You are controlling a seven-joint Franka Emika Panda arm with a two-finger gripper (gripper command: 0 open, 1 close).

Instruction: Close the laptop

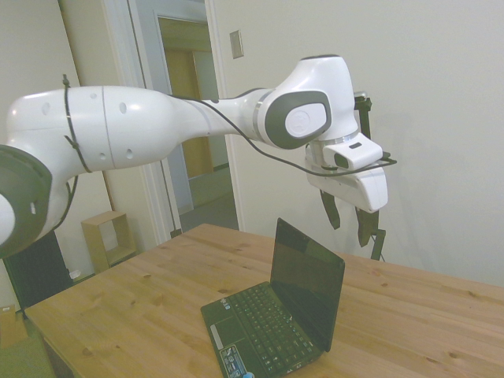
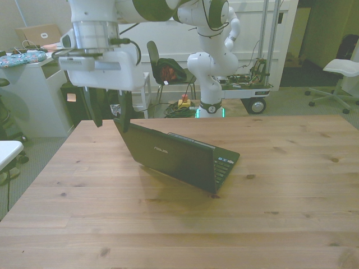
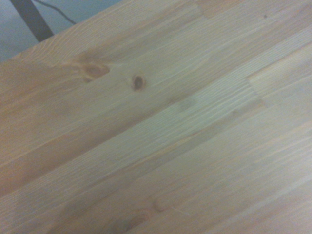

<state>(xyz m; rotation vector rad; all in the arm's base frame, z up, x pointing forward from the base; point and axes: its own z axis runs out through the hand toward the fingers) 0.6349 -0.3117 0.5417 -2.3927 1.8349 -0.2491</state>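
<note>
Hanging above and just behind the lid's top edge, the gripper (image 1: pixel 347 219) has its fingers spread apart with nothing between them. The laptop (image 1: pixel 276 315) sits open near the middle of the table (image 1: pixel 142 307), screen close to upright, its logo side turned toward the fingers. In the front view the gripper (image 2: pixel 106 115) is at the lid's upper corner, toward that view's left, so the lid's long edge runs away from it to the right. I'd judge a push toward the keyboard side would fold it down. Bare wood lies all around, well clear of the table's edges.
</note>
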